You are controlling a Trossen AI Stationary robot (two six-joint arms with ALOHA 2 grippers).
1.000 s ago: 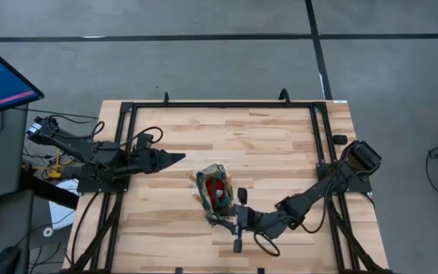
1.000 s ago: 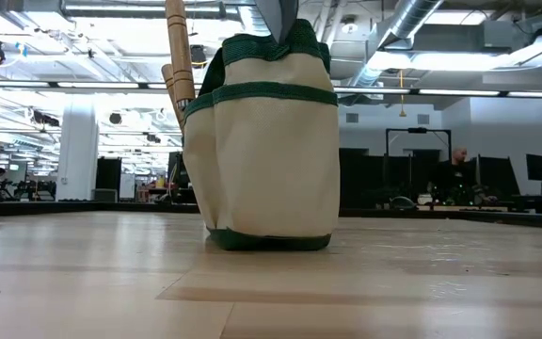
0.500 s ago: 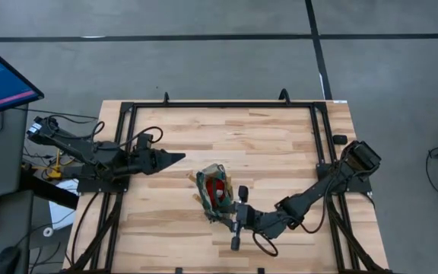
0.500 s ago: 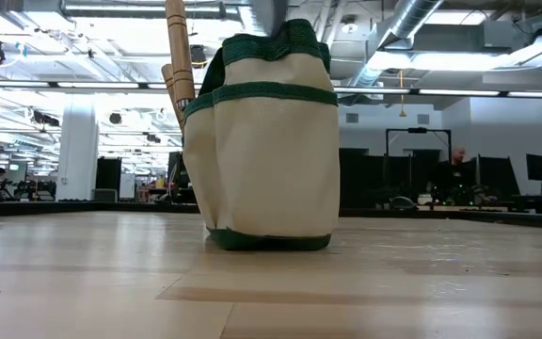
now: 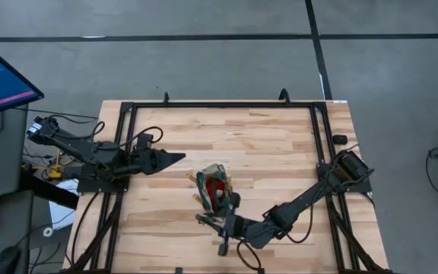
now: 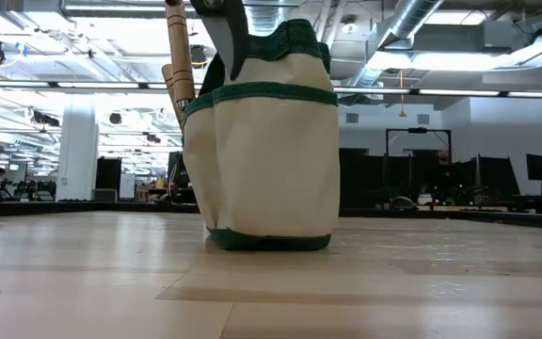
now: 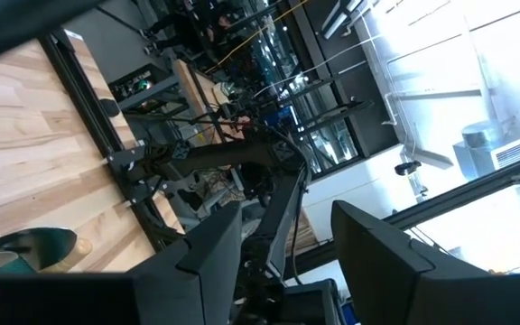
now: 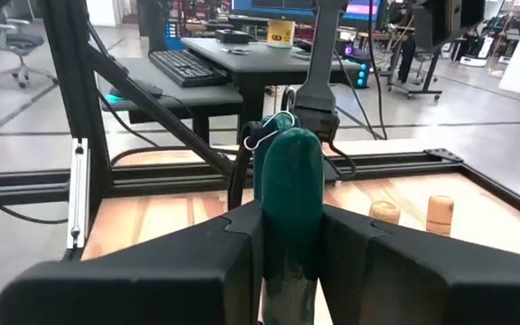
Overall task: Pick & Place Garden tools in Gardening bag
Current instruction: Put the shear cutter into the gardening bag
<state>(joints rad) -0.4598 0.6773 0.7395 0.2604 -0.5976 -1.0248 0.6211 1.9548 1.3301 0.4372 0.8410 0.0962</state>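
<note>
Since approx. 1 s earlier, right arm has shifted slightly left in the high view; right gripper [image 5: 220,228] still sits just beside the near end of the gardening bag [image 5: 213,189]. Low view now shows a silver tool head [image 6: 226,33] hanging in front of the bag, its tip below the rim; earlier it showed only a sliver at frame top. Left arm unchanged.

1. Right gripper: fingers pinch a teal-handled tool [image 8: 288,185]; right wrist view shows the handle clamped between both fingers, pointing away from the cam. Which type of tool cannot be told.
2. Left gripper [image 5: 175,158]: parked over the desk [image 5: 265,144], left of the bag, well apart from it. Fingers [image 7: 204,262] spread, nothing between them.
3. Bag: upright, mid-desk toward the near edge. Red item [image 5: 217,187] visible inside from above. Wooden handles [image 6: 179,56] protrude above the rim on one side, so some tools appear already stowed.

Step in hand (judgement): transport/insert phase for the teal-handled tool; head is outside the bag, beside its near end, not yet inside.

Next move (judgement): align head over a free part of the opening, clear of the wooden handles, lower, then release. Risk: soft rim may fold or bag may tip if the head catches the edging.
</note>
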